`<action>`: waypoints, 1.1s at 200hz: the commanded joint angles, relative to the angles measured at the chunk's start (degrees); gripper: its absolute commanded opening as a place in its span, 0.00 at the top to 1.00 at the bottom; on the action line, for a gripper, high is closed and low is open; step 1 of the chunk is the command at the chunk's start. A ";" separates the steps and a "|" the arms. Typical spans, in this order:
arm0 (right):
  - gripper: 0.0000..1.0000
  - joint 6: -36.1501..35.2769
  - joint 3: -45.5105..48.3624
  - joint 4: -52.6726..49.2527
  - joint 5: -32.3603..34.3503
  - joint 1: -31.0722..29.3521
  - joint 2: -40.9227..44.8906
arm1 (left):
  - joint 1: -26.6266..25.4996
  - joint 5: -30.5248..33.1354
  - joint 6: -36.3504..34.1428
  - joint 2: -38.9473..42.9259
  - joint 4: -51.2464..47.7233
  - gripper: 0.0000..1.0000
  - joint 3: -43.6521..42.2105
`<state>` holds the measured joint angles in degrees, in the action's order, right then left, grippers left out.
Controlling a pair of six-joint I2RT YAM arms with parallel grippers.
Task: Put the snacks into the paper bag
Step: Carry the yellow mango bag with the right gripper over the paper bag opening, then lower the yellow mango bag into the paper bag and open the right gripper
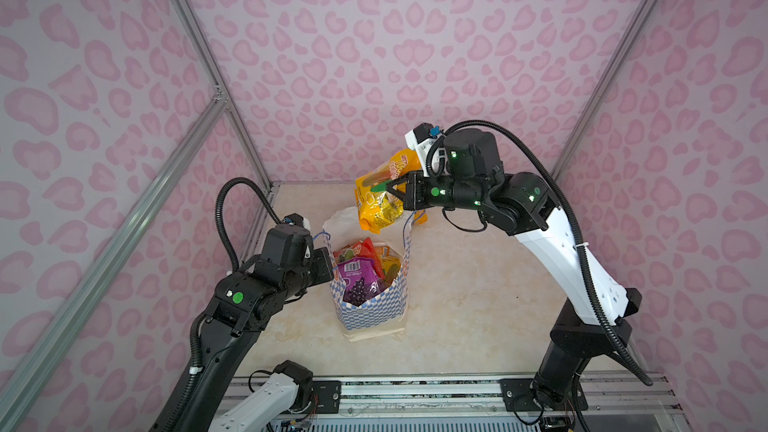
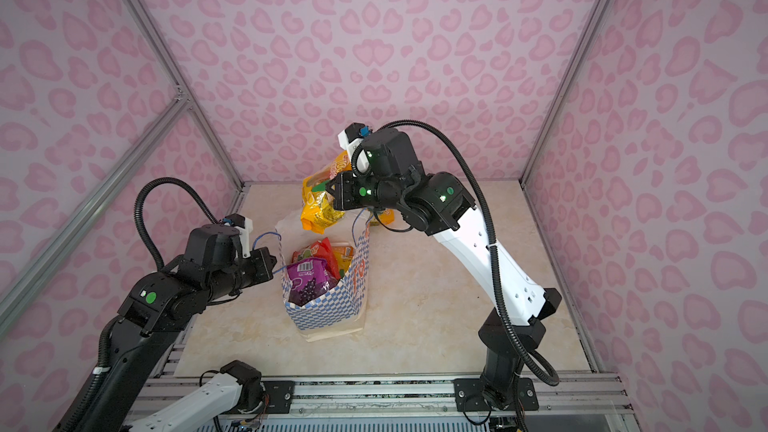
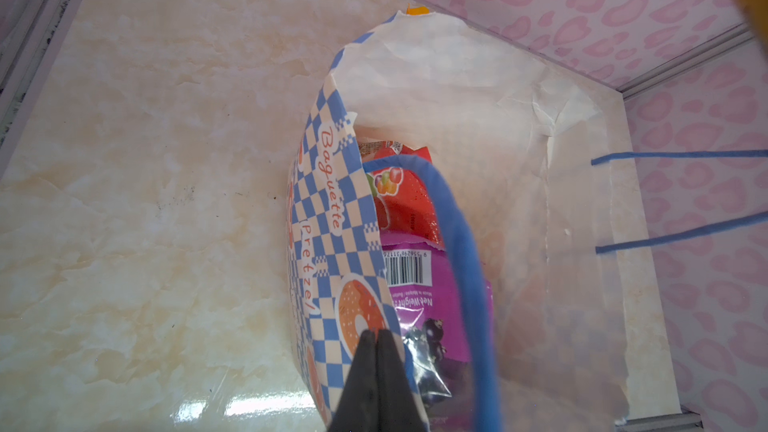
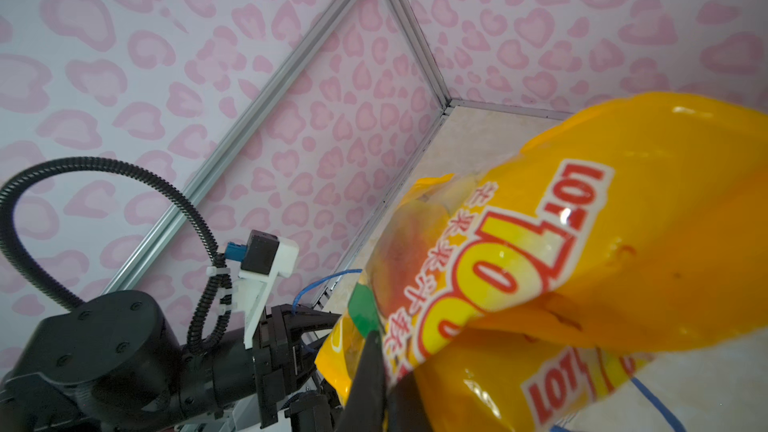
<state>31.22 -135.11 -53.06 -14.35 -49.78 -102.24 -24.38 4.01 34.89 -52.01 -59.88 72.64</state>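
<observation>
Two yellow-orange packets [image 1: 380,205], by the look of the right wrist view, hang clamped in your right gripper [image 1: 390,191] above the far rim of the paper bag [image 1: 374,309], which stands upright and open-mouthed on the table [image 1: 478,284]. Your left gripper [image 3: 376,336] has its fingers pressed together on the bag's checkered left wall, just beside a blue cord handle [image 3: 457,243], holding that side out. Inside, a purple packet [image 1: 359,280] and a red packet [image 1: 365,249] top a pile that reaches close to the rim. Another orange packet [image 1: 420,218] shows on the table just behind the bag. To do this drop well, bring the load over the middle of the mouth and clear of both handles. Lower it until the trailing ends are inside the walls, and only then let go. Keep the left pinch firm so the paper does not fold in. With the bag this full, a high release could bounce a packet out.
</observation>
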 commanded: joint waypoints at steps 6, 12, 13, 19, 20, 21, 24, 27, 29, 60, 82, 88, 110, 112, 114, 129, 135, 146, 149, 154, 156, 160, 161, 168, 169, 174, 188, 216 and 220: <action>1.00 -1.38 4.40 3.60 0.28 -0.39 0.29 | 0.02 -0.56 0.14 -0.02 1.34 0.96 -0.21; 1.00 -1.34 6.02 4.15 0.22 -0.47 0.66 | 0.01 -0.58 0.09 -0.01 1.34 0.96 -0.22; 1.00 -1.34 6.27 4.30 0.17 -0.48 0.69 | 0.02 -0.58 0.09 -0.02 1.38 0.96 -0.22; 1.00 -1.31 7.69 4.84 0.15 -0.47 1.11 | 0.04 -0.56 0.09 0.04 1.39 0.96 -0.22; 1.00 -1.32 7.90 4.95 0.13 -0.48 1.18 | 0.04 -0.57 0.04 0.01 1.41 0.96 -0.26; 1.00 -1.24 8.09 5.06 0.16 -0.49 1.26 | 0.04 -0.58 0.02 0.04 1.46 0.96 -0.24; 1.00 -1.18 8.68 5.22 0.22 -0.44 1.39 | -0.01 -0.58 0.03 0.03 1.46 0.96 -0.24; 1.00 -1.14 9.19 5.47 0.17 -0.49 1.56 | 0.07 -0.46 0.08 -0.02 1.43 0.96 -0.29; 1.00 -1.09 9.52 5.59 0.15 -0.45 1.64 | 0.05 -0.42 0.08 0.00 1.50 0.96 -0.30; 1.00 -1.26 14.04 6.41 0.17 -0.49 2.02 | 0.01 -0.66 0.09 -0.16 1.61 0.96 -0.57; 1.00 -1.48 15.85 6.51 0.20 -0.47 1.74 | -0.01 -0.66 0.09 -0.26 1.69 0.96 -0.57; 1.00 -1.43 16.13 6.58 0.11 -0.43 1.62 | 0.03 -0.67 0.11 -0.25 1.69 0.96 -0.56; 1.00 -1.45 16.68 7.08 -0.10 -0.49 0.88 | 0.04 -0.71 0.13 -0.32 1.79 0.96 -0.57; 1.00 -1.37 16.56 7.00 -0.14 -0.49 0.67 | 0.04 -0.81 0.16 -0.36 1.78 0.96 -0.57; 1.00 -1.30 16.37 6.94 -0.19 -0.49 0.49 | 0.04 -0.84 0.17 -0.42 1.78 0.96 -0.57; 1.00 -0.61 15.43 7.13 -1.18 -0.86 -0.96 | 0.04 -1.05 0.17 -0.53 1.87 0.96 -0.48; 1.00 -0.53 15.28 7.34 -1.21 -1.44 -1.52 | 0.04 -1.10 0.17 -0.60 1.92 0.96 -0.37; 1.00 -1.26 14.31 6.75 -0.82 -2.74 -2.80 | 0.03 -1.01 0.26 -0.49 1.96 0.96 -0.31; 1.00 -1.58 13.94 6.33 -0.56 -3.16 -3.21 | -0.01 -0.98 0.24 -0.44 1.96 0.96 -0.33; 1.00 -1.87 13.28 5.61 -0.17 -3.64 -3.83 | 0.03 -0.94 0.26 -0.45 1.88 0.96 -0.31; 1.00 -1.91 12.98 5.38 -0.05 -3.76 -4.06 | 0.04 -1.00 0.26 -0.41 1.87 0.96 -0.31; 1.00 -2.00 12.59 4.93 -0.01 -4.05 -4.48 | 0.03 -1.02 0.26 -0.36 1.85 0.96 -0.31; 1.00 -1.98 12.50 4.82 0.01 -4.12 -4.60 | 0.03 -0.98 0.26 -0.37 1.86 0.96 -0.31; 1.00 -1.95 12.01 4.62 -0.14 -4.56 -5.06 | 0.04 -0.93 0.21 -0.37 1.72 0.96 -0.31; 1.00 -1.87 11.99 4.58 -0.23 -4.59 -5.11 | 0.04 -0.93 0.19 -0.37 1.71 0.96 -0.31; 1.00 -1.72 11.97 4.67 -0.42 -4.83 -5.37 | 0.03 -0.85 0.17 -0.37 1.57 0.96 -0.31; 1.00 -1.52 11.80 5.08 -0.62 -5.67 -5.52 | 0.04 -0.56 0.13 -0.30 1.36 0.96 -0.35; 1.00 -1.56 12.88 4.98 -0.38 -5.77 -6.11 | 0.04 -0.66 0.17 -0.25 1.60 0.96 -0.38; 1.00 -1.45 13.33 4.83 -0.41 -5.63 -6.23 | -0.01 -0.66 0.17 -0.28 1.58 0.96 -0.31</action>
<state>30.26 -122.89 -51.48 -14.41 -55.48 -107.70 -24.38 3.38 34.89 -52.45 -58.70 72.18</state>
